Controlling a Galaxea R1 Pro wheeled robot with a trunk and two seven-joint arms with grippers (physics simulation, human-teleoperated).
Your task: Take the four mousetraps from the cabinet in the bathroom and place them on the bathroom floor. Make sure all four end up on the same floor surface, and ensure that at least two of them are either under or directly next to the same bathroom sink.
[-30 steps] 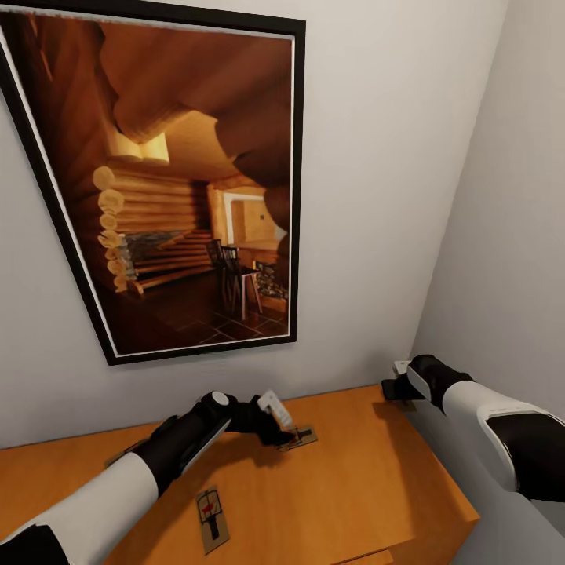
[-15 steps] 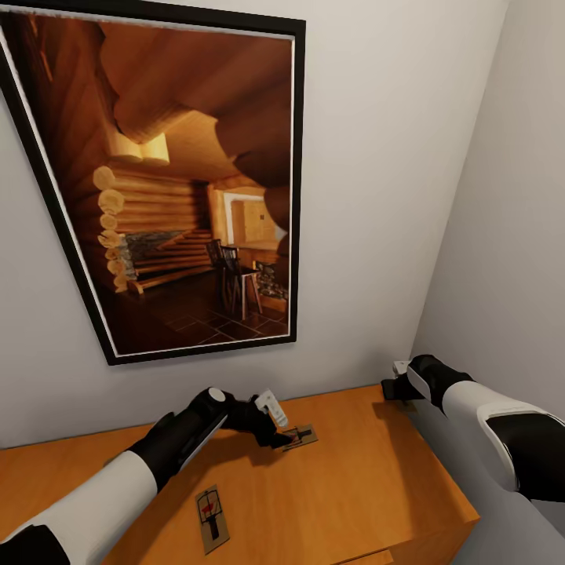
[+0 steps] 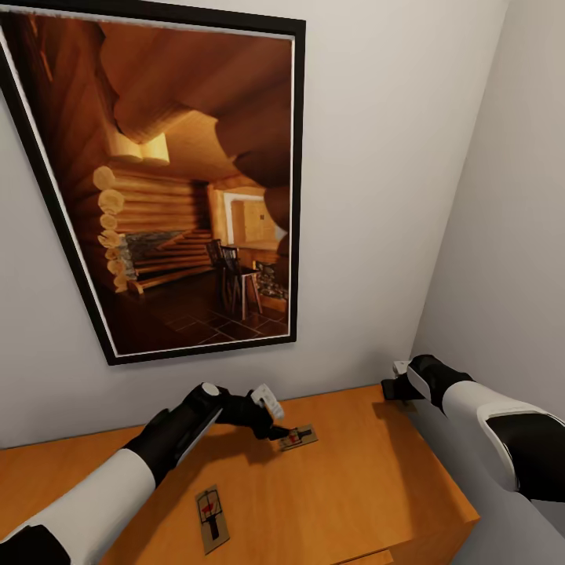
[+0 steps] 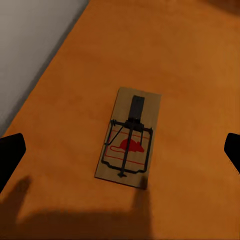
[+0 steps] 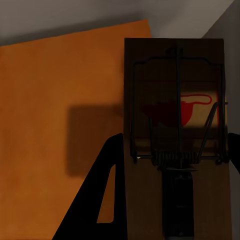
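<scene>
Orange-brown cabinet top carries two traps in the head view; the left claw hangs above the far one. Its wrist view shows that trap centred between wide-spread fingers, lined up for a pinch. The right claw clamps a third trap, likely parked for carrying.

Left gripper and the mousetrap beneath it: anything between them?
No. The left wrist view shows the mousetrap lying flat on bare cabinet top, between the open left gripper fingertips.
</scene>
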